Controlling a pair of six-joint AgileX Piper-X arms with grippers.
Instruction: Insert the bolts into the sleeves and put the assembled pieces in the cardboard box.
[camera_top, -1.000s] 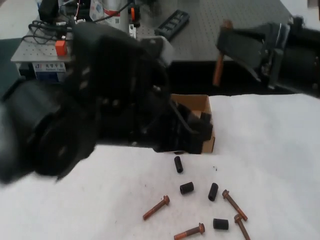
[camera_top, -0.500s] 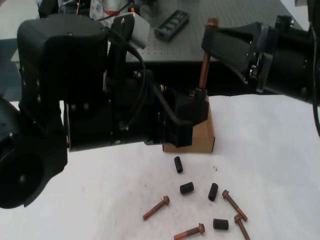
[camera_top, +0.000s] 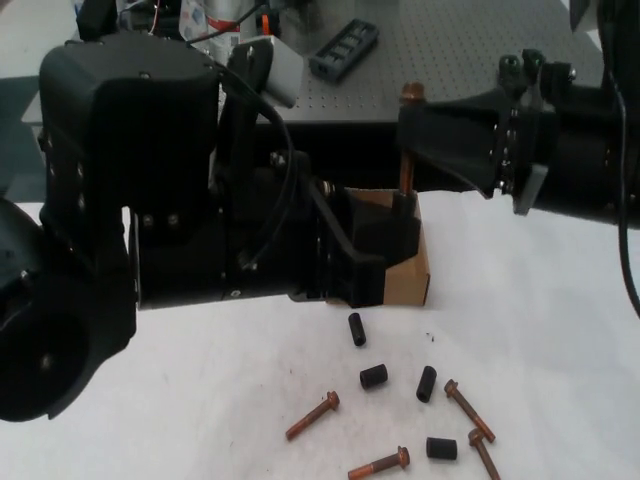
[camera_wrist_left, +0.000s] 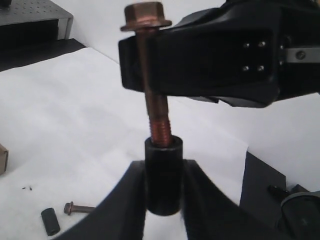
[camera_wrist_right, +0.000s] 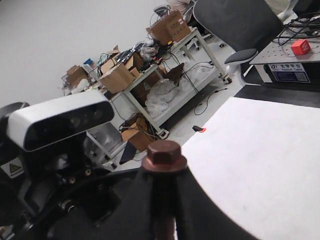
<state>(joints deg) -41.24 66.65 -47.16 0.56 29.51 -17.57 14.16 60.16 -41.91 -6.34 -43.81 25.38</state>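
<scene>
My left gripper is shut on a black sleeve, held upright above the cardboard box. My right gripper is shut on a copper bolt, head up, its threaded tip just inside the sleeve's top. The bolt head shows between the right fingers. The bolt stands above the left gripper in the high view. Loose on the white cloth lie several black sleeves and several copper bolts.
The left arm's bulky black body covers the left half of the bench. A perforated metal table with a black tray lies behind. The white cloth on the right is bare.
The left arm swung up and settled over the box. The right gripper brought the bolt left and down, lowering its tip into the sleeve held by the left gripper.
</scene>
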